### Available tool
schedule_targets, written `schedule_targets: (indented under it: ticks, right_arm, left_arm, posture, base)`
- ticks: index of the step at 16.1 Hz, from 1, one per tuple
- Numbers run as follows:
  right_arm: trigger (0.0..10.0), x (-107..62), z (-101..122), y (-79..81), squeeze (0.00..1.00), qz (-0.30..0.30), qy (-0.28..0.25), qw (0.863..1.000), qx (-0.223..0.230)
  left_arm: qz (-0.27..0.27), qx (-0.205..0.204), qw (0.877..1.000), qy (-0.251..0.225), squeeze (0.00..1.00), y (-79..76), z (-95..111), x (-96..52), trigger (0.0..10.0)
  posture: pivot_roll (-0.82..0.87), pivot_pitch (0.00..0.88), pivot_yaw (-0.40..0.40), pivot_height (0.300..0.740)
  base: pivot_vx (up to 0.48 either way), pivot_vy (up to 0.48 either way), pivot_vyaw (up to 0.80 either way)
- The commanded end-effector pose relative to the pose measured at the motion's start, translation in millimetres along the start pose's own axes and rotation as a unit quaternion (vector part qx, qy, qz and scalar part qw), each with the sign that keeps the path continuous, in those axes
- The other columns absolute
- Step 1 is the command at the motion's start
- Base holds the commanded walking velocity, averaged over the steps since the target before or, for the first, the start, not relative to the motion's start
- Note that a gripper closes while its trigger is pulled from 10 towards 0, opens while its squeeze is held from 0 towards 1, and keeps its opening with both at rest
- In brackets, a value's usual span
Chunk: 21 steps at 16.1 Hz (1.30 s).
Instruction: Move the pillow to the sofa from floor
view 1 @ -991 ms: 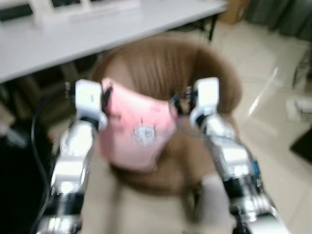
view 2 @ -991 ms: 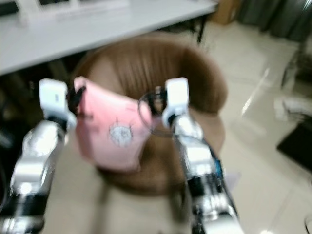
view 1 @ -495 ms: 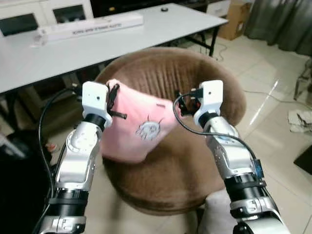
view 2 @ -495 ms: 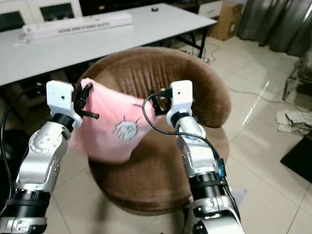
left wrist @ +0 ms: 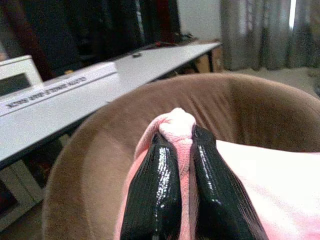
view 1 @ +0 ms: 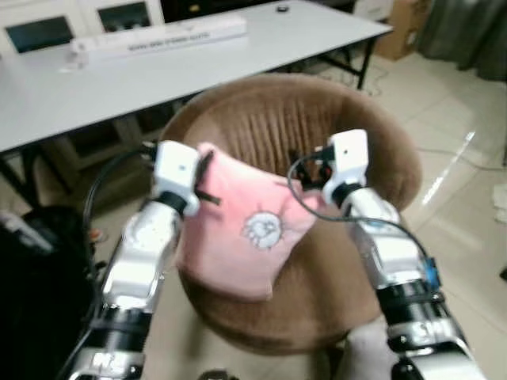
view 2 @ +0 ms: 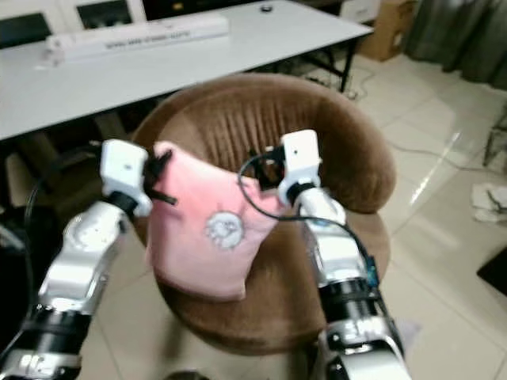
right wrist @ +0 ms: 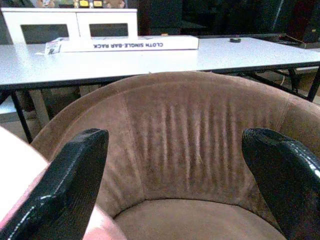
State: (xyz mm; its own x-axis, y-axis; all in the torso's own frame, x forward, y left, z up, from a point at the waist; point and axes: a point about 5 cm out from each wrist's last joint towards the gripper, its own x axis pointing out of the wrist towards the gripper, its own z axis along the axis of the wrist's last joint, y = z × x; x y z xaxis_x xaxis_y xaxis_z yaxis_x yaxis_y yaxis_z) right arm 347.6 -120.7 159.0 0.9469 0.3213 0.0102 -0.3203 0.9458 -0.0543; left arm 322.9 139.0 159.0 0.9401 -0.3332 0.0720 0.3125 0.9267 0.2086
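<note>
You have the pink pillow [view 1: 245,229] hanging in the air over the seat of the round brown sofa [view 1: 388,158], held up by your left gripper alone. Your left gripper [left wrist: 181,150] is clamped on the pillow's upper corner, a fold of pink fabric squeezed between the two black fingers [left wrist: 155,195]. Your right gripper [right wrist: 180,145] sits at the other upper corner with its fingers spread wide apart; its wrist view looks past them at the sofa's ribbed backrest and the white table [right wrist: 125,60] behind.
</note>
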Motion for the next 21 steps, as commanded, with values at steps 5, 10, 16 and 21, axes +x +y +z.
schedule_targets:
  ticks: [5, 10, 16, 21]
  right_arm:
    - [10.0, -10.6, 7, 4.0, 0.0, 0.096, -0.011, 0.995, -0.034]
    - [10.0, -28.1, 4, 7.2, 0.0, 0.136, 0.003, 0.989, -0.054]
    - [10.0, -63.8, 15, 2.0, 0.0, 0.15, 0.01, 0.987, -0.058]
    - [10.0, -74.2, 11, -6.1, 0.0, 0.075, 0.023, 0.996, -0.029]
  left_arm:
    - [-0.045, 0.005, 0.999, 0.009, 0.0, -8.6, 1, 27.9, 10.0]
    - [-0.049, 0.013, 0.998, 0.037, 0.0, -10.1, -11, 45.6, 10.0]
    - [-0.027, -0.02, 0.999, 0.014, 0.0, -3.3, 4, 72.7, 10.0]
    - [0.003, -0.028, 0.999, -0.021, 0.0, 0.8, 18, 78.5, 10.0]
  posture:
    - [0.04, 0.0, 0.017, 0.74]
    - [-0.01, 0.0, 0.002, 0.74]
    - [-0.12, 0.0, 0.002, 0.74]
    - [-0.11, 0.0, 0.0, 0.74]
  base:
    - [0.0, 0.0, 0.0]
    - [0.0, 0.0, 0.0]
    - [0.0, 0.0, 0.0]
    - [0.0, 0.0, 0.0]
